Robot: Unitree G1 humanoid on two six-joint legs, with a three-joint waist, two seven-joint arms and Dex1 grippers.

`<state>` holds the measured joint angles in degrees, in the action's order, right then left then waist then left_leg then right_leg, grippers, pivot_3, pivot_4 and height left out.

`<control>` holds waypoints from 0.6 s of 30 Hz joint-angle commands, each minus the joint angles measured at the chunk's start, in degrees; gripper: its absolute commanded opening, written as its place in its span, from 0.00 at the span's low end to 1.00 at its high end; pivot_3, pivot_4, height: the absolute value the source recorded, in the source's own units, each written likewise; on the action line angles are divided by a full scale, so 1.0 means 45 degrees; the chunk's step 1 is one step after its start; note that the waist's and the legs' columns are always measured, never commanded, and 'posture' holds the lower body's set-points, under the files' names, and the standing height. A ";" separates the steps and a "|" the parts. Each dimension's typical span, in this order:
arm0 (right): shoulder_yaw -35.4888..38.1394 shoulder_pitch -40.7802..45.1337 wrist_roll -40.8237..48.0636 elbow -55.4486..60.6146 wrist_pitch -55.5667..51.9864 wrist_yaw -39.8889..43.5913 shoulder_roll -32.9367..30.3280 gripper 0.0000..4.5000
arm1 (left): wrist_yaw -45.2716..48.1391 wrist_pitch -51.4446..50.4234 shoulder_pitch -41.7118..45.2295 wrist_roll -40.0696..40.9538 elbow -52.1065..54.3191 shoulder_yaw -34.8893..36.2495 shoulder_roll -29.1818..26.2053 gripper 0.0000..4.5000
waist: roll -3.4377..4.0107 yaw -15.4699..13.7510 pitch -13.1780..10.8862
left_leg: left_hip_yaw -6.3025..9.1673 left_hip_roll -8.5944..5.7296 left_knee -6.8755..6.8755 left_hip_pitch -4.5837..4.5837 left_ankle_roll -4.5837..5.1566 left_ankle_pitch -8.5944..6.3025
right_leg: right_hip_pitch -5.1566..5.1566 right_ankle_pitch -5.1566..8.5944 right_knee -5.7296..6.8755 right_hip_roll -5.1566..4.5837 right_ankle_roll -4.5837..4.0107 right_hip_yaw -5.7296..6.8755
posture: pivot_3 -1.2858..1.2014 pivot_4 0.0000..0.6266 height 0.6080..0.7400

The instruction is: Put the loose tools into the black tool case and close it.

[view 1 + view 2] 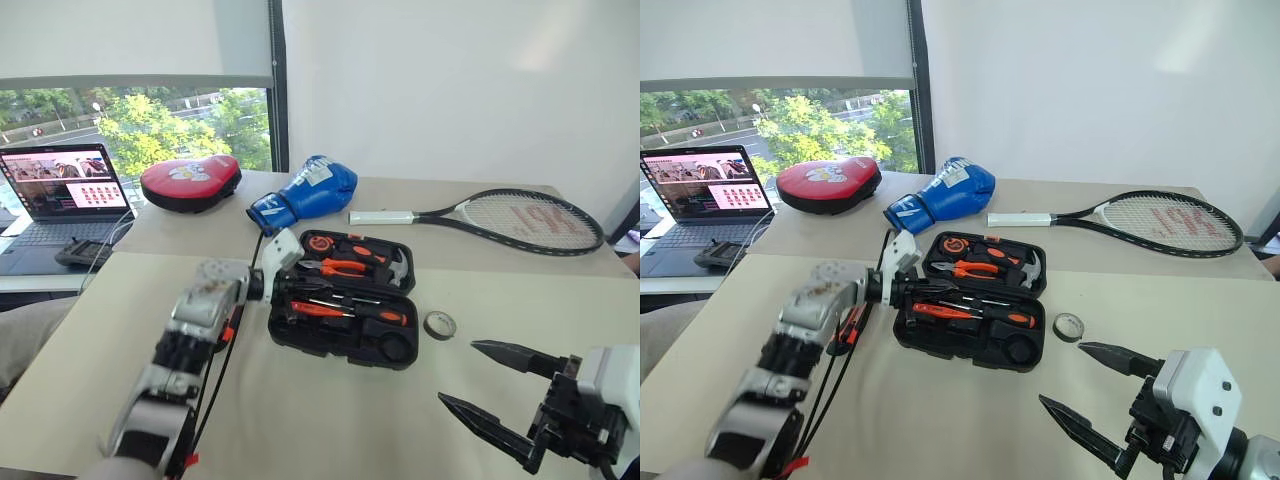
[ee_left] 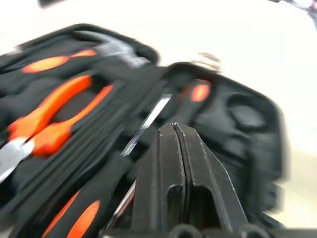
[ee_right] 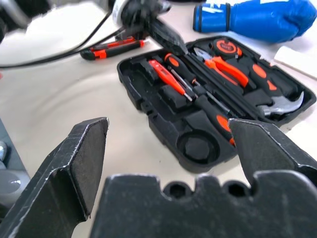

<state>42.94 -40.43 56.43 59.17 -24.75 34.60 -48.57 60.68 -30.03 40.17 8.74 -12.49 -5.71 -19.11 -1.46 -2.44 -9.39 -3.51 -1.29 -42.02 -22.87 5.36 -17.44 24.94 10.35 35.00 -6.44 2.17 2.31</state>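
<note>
1. Right gripper (image 1: 503,388) hangs low at the table's (image 1: 330,420) near right corner, jaws spread wide, nothing between them.
2. Left gripper (image 2: 174,130) is pinched shut and empty, its tip over the black tool case's (image 1: 300,338) left end.
3. That case lies open mid-table, lid half flat toward the far edge.
4. Two screwdrivers (image 3: 195,94) and the slim orange one (image 3: 166,75) sit in their slots.
5. Left to do: the utility knife (image 3: 113,48) lies on the table off the case's left end, the small roll (image 1: 439,324) off its right end. Then the lid needs closing.
</note>
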 commanded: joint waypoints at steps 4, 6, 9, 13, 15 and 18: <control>-0.0067 0.0276 0.0033 0.0158 -0.0293 -0.0150 0.0076 1.00 | -0.2378 0.0643 -0.1544 -0.0799 0.1168 -0.0720 0.0545 0.01 | 0.0004 0.0007 0.0002 | -0.0001 -0.0001 0.0006 0.0009 -0.0007 0.0001 | -0.0001 -0.0004 0.0006 -0.0009 -0.0005 -0.0008 | 0.52 0.24 1.00; 0.0035 0.0258 0.0063 0.0165 -0.0379 -0.0116 0.0061 1.00 | -0.2814 0.0285 -0.1785 -0.1253 0.0969 -0.1193 0.0415 0.01 | 0.0015 -0.0006 0.0009 | -0.0001 -0.0001 0.0011 0.0018 -0.0011 0.0002 | -0.0005 -0.0006 0.0005 -0.0009 -0.0009 -0.0007 | 0.52 0.24 1.00; 0.0300 0.0182 0.0160 0.0178 -0.0477 -0.0016 0.0072 1.00 | -0.2748 -0.0476 -0.1970 -0.1419 0.1242 -0.1808 0.0072 0.01 | 0.0034 -0.0026 0.0026 | 0.0004 0.0001 0.0013 0.0037 -0.0010 0.0000 | -0.0029 -0.0008 0.0002 -0.0011 -0.0012 -0.0003 | 0.52 0.24 1.00; 0.0529 0.0111 0.0223 0.0183 -0.0536 0.0063 0.0052 1.00 | -0.2827 -0.0366 -0.2019 -0.1245 0.1610 -0.1915 -0.0146 0.01 | 0.0065 0.0016 0.0045 | 0.0002 0.0014 0.0050 0.0177 0.0005 -0.0017 | -0.0163 0.0009 -0.0027 -0.0023 -0.0024 -0.0005 | 0.52 0.24 1.00; 0.0516 0.0164 0.0256 0.0183 -0.0546 0.0037 0.0078 1.00 | -0.2931 -0.0077 -0.1948 0.0107 0.2258 -0.0654 0.0384 0.01 | 0.0070 0.0024 0.0048 | 0.0002 0.0023 0.0051 0.0180 0.0004 -0.0016 | -0.0163 0.0019 -0.0027 -0.0024 -0.0035 -0.0008 | 0.52 0.24 1.00; 0.0214 0.0403 0.0241 0.0125 -0.0548 0.0032 0.0049 1.00 | -0.3236 -0.1012 -0.1828 0.2084 0.3668 0.1376 0.0690 0.01 | 0.0049 0.0035 0.0033 | 0.0003 0.0035 0.0051 0.0144 -0.0009 -0.0008 | -0.0123 0.0011 -0.0020 -0.0054 -0.0023 -0.0013 | 0.52 0.24 1.00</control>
<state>43.52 -39.27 56.82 59.15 -27.26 34.77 -48.48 47.24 -32.61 30.38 12.47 -2.15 -5.68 -15.64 -1.25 -2.29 -9.24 -3.47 -1.12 -41.80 -22.34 5.26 -17.44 24.50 10.39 34.93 -6.69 2.06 2.25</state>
